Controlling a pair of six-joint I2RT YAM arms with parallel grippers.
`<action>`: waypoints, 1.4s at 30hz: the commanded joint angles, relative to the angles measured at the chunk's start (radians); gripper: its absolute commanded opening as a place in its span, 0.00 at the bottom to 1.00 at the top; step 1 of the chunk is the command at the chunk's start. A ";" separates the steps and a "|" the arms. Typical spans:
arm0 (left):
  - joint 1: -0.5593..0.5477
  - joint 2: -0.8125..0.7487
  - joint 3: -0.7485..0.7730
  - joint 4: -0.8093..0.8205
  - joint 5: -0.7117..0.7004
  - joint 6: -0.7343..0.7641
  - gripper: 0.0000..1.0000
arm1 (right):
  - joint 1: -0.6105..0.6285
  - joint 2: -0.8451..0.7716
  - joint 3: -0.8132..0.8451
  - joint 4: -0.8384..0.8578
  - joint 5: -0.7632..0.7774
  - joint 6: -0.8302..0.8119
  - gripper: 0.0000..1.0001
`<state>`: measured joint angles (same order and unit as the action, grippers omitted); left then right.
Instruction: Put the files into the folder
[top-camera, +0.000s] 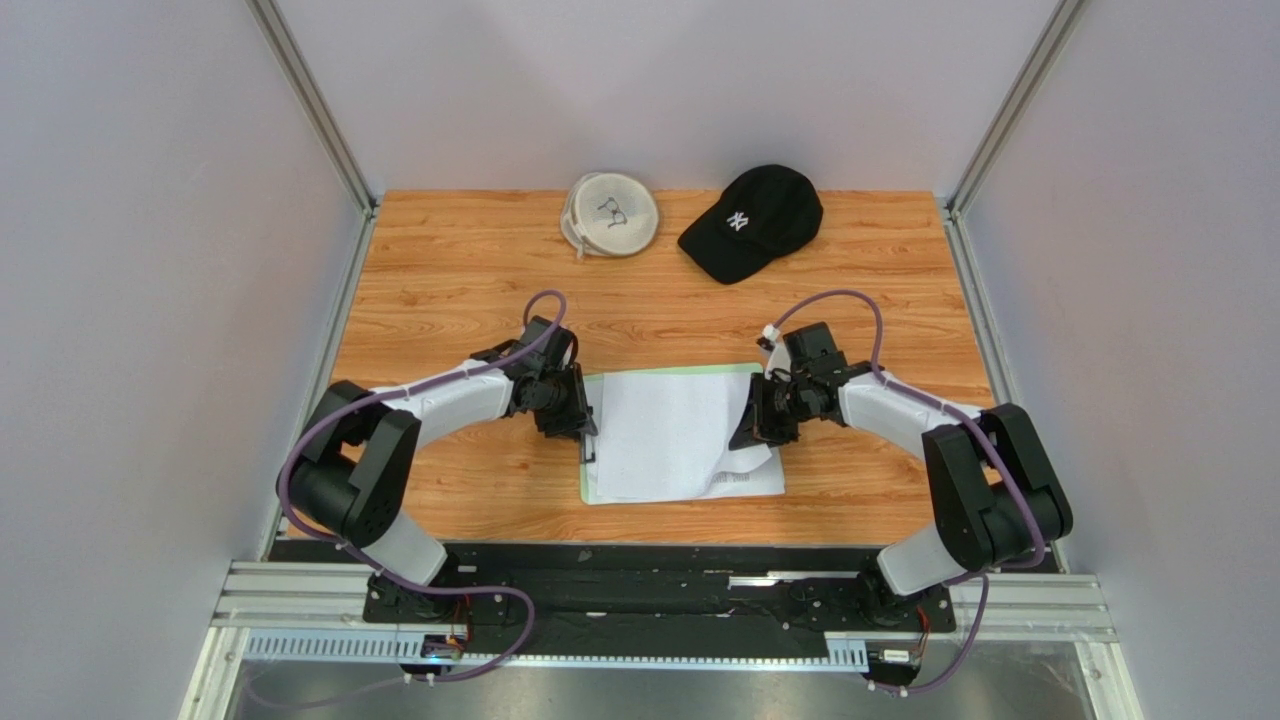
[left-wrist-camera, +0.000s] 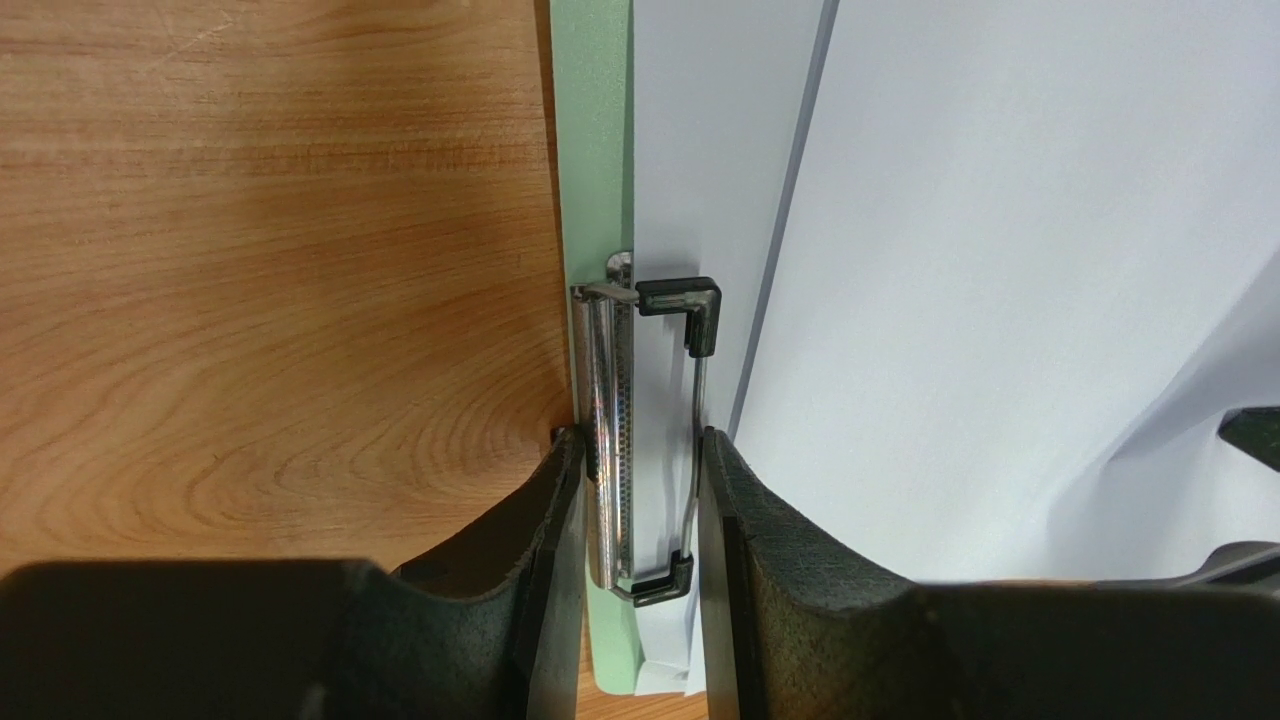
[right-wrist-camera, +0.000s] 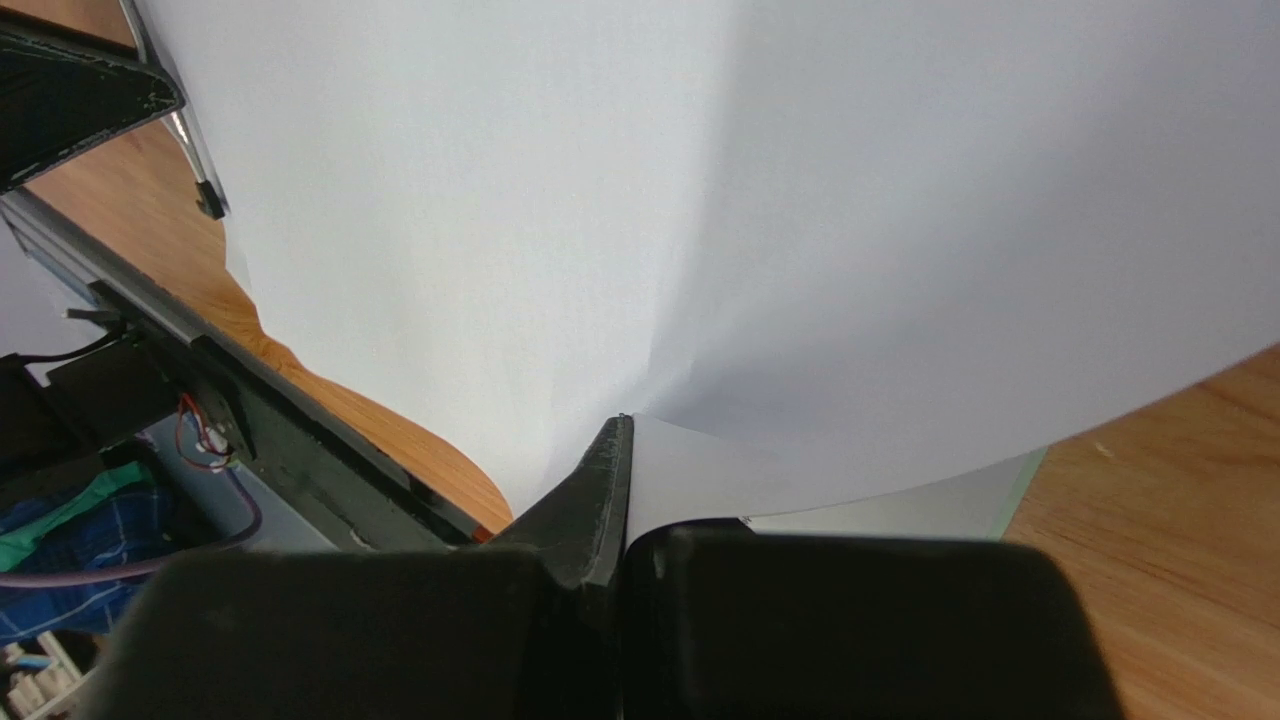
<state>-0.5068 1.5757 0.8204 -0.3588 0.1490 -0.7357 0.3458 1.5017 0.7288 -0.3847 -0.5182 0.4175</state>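
Observation:
The pale green folder (top-camera: 676, 369) lies flat mid-table with its clip (left-wrist-camera: 616, 435) at the left end. My left gripper (left-wrist-camera: 639, 443) is shut on that clip, one finger on the metal bar side and one on the wire lever. White files (top-camera: 669, 435) lie blank side up on the folder; a sheet edge (left-wrist-camera: 676, 180) reaches the clip. My right gripper (right-wrist-camera: 624, 428) is shut on the right end of the files (right-wrist-camera: 751, 195), which it holds raised and bowed. A sliver of the folder (right-wrist-camera: 1026, 477) shows beneath them.
A black cap (top-camera: 751, 222) and a white round pouch (top-camera: 610, 215) lie at the table's far edge. Grey walls close in both sides. A metal rail (top-camera: 661, 600) carrying the arm bases runs along the near edge.

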 joint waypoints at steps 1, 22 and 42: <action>-0.012 0.029 -0.041 -0.011 -0.045 0.013 0.00 | 0.001 0.006 0.050 -0.028 0.089 -0.069 0.01; -0.012 -0.025 -0.044 -0.037 -0.088 -0.001 0.00 | 0.110 -0.049 0.116 0.060 0.047 0.009 0.01; -0.013 -0.025 -0.052 -0.032 -0.091 0.001 0.00 | 0.059 -0.021 0.173 -0.108 0.187 0.007 0.74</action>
<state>-0.5167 1.5501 0.8032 -0.3569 0.1020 -0.7460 0.4297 1.4719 0.8696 -0.4828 -0.3592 0.4217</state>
